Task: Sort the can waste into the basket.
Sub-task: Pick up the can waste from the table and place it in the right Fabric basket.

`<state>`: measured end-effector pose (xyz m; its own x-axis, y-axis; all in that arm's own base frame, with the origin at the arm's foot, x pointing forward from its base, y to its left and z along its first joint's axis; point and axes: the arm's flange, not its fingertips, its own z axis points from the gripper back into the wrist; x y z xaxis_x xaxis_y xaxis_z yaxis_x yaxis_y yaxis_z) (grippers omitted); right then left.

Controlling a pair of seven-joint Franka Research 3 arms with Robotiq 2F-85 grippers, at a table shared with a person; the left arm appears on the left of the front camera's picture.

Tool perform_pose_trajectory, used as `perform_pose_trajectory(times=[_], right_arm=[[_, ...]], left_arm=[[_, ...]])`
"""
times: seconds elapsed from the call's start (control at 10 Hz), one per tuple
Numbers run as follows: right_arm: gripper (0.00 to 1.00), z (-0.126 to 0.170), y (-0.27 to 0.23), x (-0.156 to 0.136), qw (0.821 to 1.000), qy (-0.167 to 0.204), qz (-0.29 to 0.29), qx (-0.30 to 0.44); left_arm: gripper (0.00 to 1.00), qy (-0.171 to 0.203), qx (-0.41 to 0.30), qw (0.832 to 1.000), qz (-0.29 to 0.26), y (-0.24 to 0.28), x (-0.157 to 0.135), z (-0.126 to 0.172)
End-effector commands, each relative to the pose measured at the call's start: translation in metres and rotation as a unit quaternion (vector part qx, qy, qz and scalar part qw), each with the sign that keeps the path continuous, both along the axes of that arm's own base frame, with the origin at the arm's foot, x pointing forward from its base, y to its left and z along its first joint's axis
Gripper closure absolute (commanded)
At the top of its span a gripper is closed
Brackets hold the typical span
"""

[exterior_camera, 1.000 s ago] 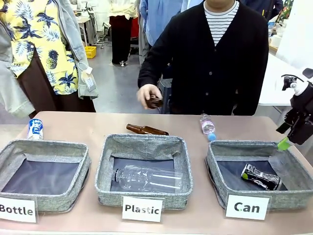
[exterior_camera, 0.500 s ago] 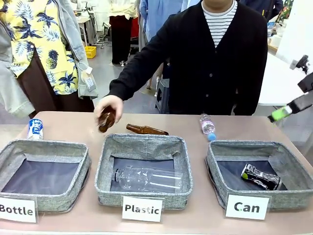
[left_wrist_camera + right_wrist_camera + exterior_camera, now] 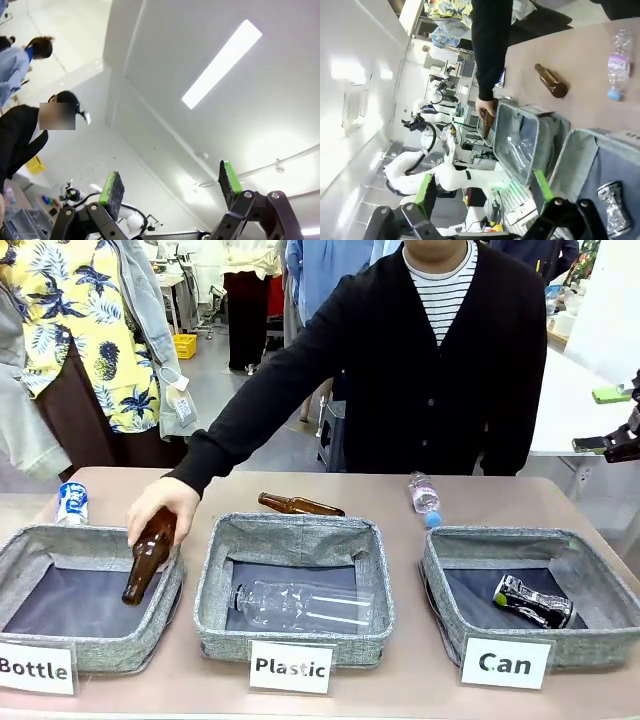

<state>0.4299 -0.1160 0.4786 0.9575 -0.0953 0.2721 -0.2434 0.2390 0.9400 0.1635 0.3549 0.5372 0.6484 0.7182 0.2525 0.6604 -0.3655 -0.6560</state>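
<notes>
A crushed black and silver can [image 3: 533,601] lies in the grey basket [image 3: 438,585] with the "Can" card, and also appears as the crushed can [image 3: 615,210] in the basket [image 3: 580,150] of the right wrist view. A blue and white can [image 3: 72,503] stands on the table behind the "Bottle" bin. My right gripper [image 3: 606,420] hangs open and empty, high at the far right edge, well above and beyond the basket; in its own view the gripper [image 3: 484,190] holds nothing. My left gripper [image 3: 170,185] points at the ceiling, open and empty.
The person's hand [image 3: 160,505] lowers a brown bottle [image 3: 148,558] into the "Bottle" bin [image 3: 170,585]. Another brown bottle [image 3: 300,505] and a clear plastic bottle [image 3: 424,494] lie on the table's far side. The "Plastic" bin [image 3: 382,590] holds a clear bottle [image 3: 300,606].
My right gripper rose from just above the basket's far right corner and drew off to the far right. The person's hand carried a brown bottle leftwards and down into the "Bottle" bin.
</notes>
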Motion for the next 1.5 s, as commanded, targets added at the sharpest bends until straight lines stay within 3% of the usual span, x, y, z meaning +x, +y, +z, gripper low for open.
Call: perform_pose_trajectory(times=[0.0,0.6,0.8,1.0,1.2,1.4], right_arm=[[0.00,0.010,0.023,-0.006,0.996,-0.043,0.055,-0.055],[0.00,0.010,0.023,-0.006,0.996,-0.043,0.055,-0.055],[0.00,0.010,0.023,-0.006,0.996,-0.043,0.055,-0.055],[0.00,0.010,0.023,-0.006,0.996,-0.043,0.055,-0.055],[0.00,0.010,0.023,-0.006,0.996,-0.043,0.055,-0.055],[0.00,0.010,0.023,-0.006,0.996,-0.043,0.055,-0.055]], left_arm=[[0.00,-0.017,-0.020,1.000,0.000,0.031,-0.005,-0.006],[0.00,0.012,0.011,1.000,-0.004,0.016,0.004,-0.010],[0.00,0.037,0.086,0.993,-0.066,-0.026,0.025,-0.008],[0.00,0.070,0.211,0.965,-0.139,-0.105,0.054,-0.017],[0.00,0.100,0.321,0.921,-0.197,-0.187,0.071,-0.044],[0.00,0.094,0.419,0.874,-0.227,-0.261,0.070,-0.079]])
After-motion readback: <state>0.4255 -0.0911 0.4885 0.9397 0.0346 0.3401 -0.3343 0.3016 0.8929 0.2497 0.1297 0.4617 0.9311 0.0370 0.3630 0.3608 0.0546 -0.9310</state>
